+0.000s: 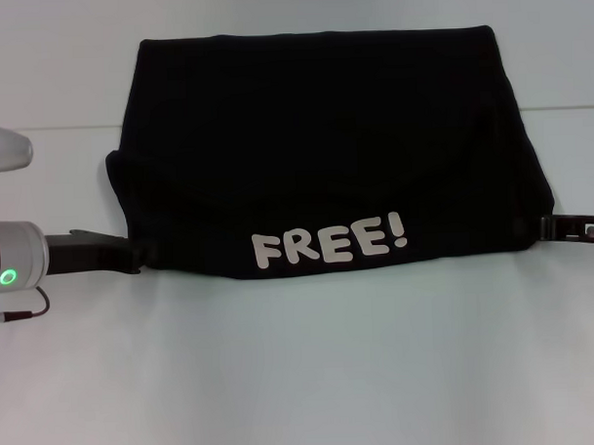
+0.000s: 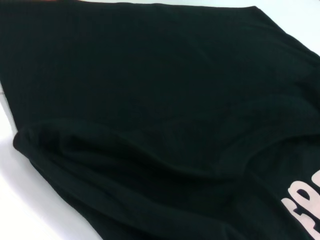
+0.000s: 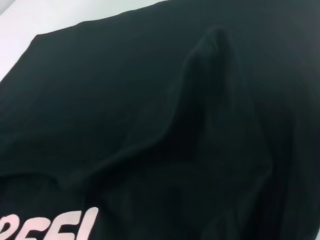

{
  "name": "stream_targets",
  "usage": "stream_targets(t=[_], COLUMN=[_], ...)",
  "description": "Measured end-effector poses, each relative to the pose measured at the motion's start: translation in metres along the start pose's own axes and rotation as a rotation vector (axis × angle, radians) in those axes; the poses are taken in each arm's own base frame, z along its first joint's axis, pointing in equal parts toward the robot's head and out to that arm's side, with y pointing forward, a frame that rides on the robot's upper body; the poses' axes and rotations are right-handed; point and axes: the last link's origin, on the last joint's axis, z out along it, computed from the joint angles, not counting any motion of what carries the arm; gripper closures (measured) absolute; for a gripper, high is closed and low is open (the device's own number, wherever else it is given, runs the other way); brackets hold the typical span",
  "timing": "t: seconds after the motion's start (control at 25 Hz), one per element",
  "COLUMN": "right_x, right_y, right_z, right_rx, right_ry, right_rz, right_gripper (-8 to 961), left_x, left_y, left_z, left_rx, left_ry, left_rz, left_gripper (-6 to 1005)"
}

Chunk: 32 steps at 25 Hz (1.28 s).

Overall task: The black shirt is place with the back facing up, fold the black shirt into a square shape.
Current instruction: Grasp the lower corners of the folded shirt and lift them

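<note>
The black shirt (image 1: 314, 144) lies across the middle of the white table (image 1: 302, 379), folded into a wide band. A near flap is turned over, so the white "FREE!" print (image 1: 329, 243) shows along its near edge. My left gripper (image 1: 132, 258) sits low at the shirt's near left corner, touching the cloth edge. At the near right corner, my right gripper (image 1: 549, 228) also meets the cloth. Both wrist views are filled with the black shirt (image 2: 150, 100) (image 3: 150, 125), creased, with part of the print (image 2: 307, 205) (image 3: 65, 227) at one edge.
Bare white table surrounds the shirt on the near side and at both ends. A faint seam line (image 1: 69, 128) crosses the table behind the left arm.
</note>
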Motion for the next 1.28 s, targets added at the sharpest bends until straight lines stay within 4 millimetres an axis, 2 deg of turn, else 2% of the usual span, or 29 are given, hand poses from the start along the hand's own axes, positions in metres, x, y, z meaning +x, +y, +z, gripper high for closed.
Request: stream_targets(t=[0.04,0.28,0.48,0.88,1.28], right_x=[0.000,0.003,0.015,0.046,0.079], right_y=[0.000,0.001,-0.001,-0.013,-0.014], right_z=[0.000,-0.010,-0.024,-0.055,-0.078], right_rx=[-0.003,-0.080,-0.152,-0.230,-0.301], right_ry=[-0.003,-0.069,-0.125,-0.163,-0.140], right_rz=[-0.002,0.005,0.035,0.062,-0.015], right_gripper=[919,918,918,918,919], left_x=[0.000,-0.003,-0.007,-0.021,-0.047], left_y=[0.000,0.002,0.003,0.000,0.011], left_z=[0.000,-0.001,-0.005,-0.036,-0.058], left_rx=[0.000,-0.015,-0.027,-0.094,-0.223], left_ry=[0.000,-0.001,-0.005,0.026,0.013], left_rz=[0.000,-0.008,-0.010,-0.082,-0.106], left_gripper=[985,985,986,985,986])
